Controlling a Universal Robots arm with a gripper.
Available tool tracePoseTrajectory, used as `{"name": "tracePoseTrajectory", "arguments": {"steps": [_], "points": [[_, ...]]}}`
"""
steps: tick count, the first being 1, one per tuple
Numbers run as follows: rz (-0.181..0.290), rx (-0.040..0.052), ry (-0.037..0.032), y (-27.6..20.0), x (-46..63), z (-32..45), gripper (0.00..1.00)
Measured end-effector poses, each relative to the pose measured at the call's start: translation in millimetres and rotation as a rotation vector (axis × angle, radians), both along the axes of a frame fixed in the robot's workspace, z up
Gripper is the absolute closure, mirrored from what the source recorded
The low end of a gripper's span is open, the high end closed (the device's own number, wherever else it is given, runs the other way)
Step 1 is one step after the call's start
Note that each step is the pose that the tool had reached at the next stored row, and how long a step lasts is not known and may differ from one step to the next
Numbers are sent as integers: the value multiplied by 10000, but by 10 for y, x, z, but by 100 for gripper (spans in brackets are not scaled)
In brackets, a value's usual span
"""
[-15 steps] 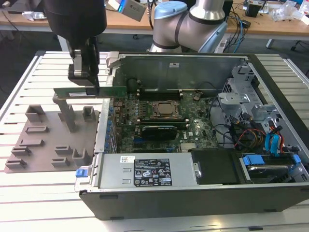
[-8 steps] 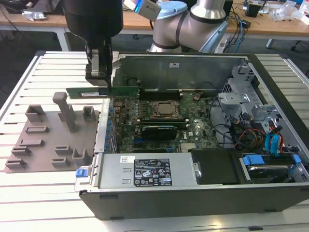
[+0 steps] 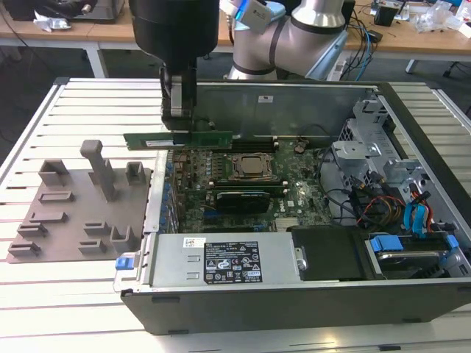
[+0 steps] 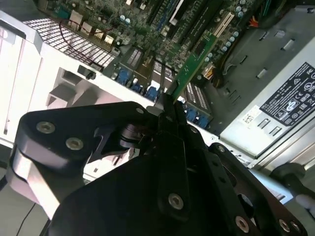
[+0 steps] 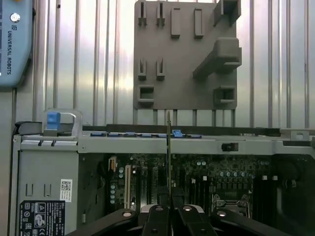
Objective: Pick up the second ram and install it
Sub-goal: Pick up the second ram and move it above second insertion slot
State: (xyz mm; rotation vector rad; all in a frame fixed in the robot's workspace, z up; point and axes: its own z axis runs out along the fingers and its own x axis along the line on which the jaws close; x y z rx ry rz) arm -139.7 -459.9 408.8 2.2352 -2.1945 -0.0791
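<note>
Above the open dark metal computer case (image 3: 280, 309), the long, thin green second ram (image 3: 210, 137) is being held level, clamped in the black gripper (image 3: 179, 131).

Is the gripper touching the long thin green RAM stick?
Touching. In the exterior view the gripper pinches the long thin green circuit-board stick near its middle, with no gap.

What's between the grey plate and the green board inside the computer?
The case's metal wall separates grey plate from green board, clearest in the first wrist view.
</note>
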Motion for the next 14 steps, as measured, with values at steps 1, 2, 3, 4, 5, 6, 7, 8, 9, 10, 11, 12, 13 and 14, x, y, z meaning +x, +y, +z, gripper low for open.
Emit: {"name": "tracePoseTrajectory", "arguments": {"steps": [1,2,3,4,5,6,7,8,9,10,11,12,13,14], "points": [[0,0,7,1,23,-1,87],[1,0,16,4,53,-2,87],[2,0,28,8,88,-4,87],[1,20,42,11,125,-7,87],[-2,141,55,12,164,-13,87],[-13,315,65,15,207,-24,87],[-26,326,81,21,242,-41,87],[-49,325,89,28,267,-56,87],[-76,327,97,33,291,-72,87],[-114,326,125,48,352,-108,87],[-122,326,144,61,392,-127,87],[-125,326,159,74,422,-141,87],[-126,326,181,103,454,-162,87],[-128,326,194,139,476,-184,87]]}}
